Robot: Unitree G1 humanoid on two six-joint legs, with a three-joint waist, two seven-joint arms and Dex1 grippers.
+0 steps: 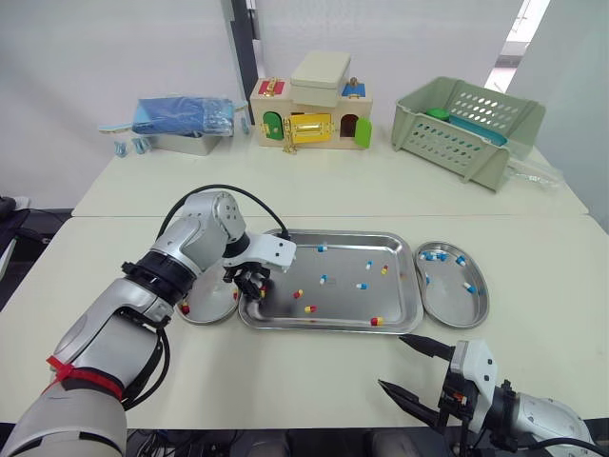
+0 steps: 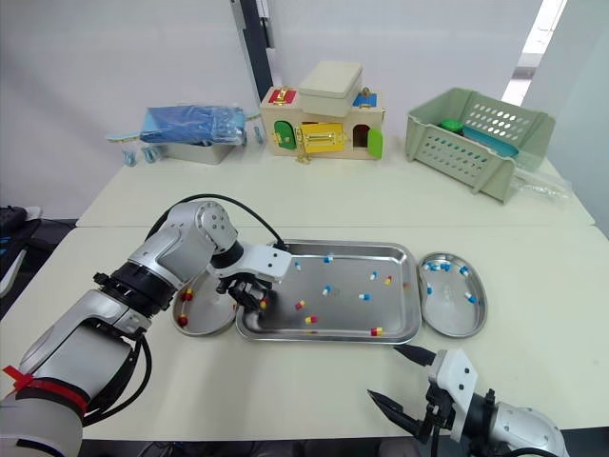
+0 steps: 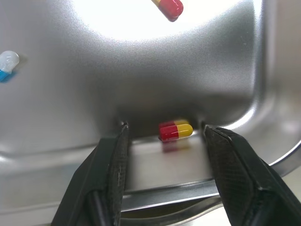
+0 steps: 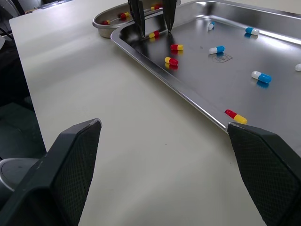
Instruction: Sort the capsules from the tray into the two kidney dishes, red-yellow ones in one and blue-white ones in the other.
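Observation:
The steel tray (image 1: 343, 259) lies mid-table with several red-yellow and blue-white capsules scattered in it. My left gripper (image 1: 253, 284) stands open at the tray's near-left corner, its fingertips down on the tray floor either side of a red-yellow capsule (image 3: 175, 130). The left kidney dish (image 1: 217, 307) holds red-yellow capsules. In the right kidney dish (image 1: 453, 307) lie blue-white ones. My right gripper (image 1: 411, 369) hangs open and holds nothing, low over the table in front of the tray's near-right corner. From the right wrist view, the left gripper's fingers (image 4: 138, 16) straddle that capsule (image 4: 153, 34).
On the far table stand a toy house box (image 1: 311, 112), a green basket (image 1: 466, 129) and a metal box with blue cloth (image 1: 186, 124). Bare tabletop runs between the tray and the front edge.

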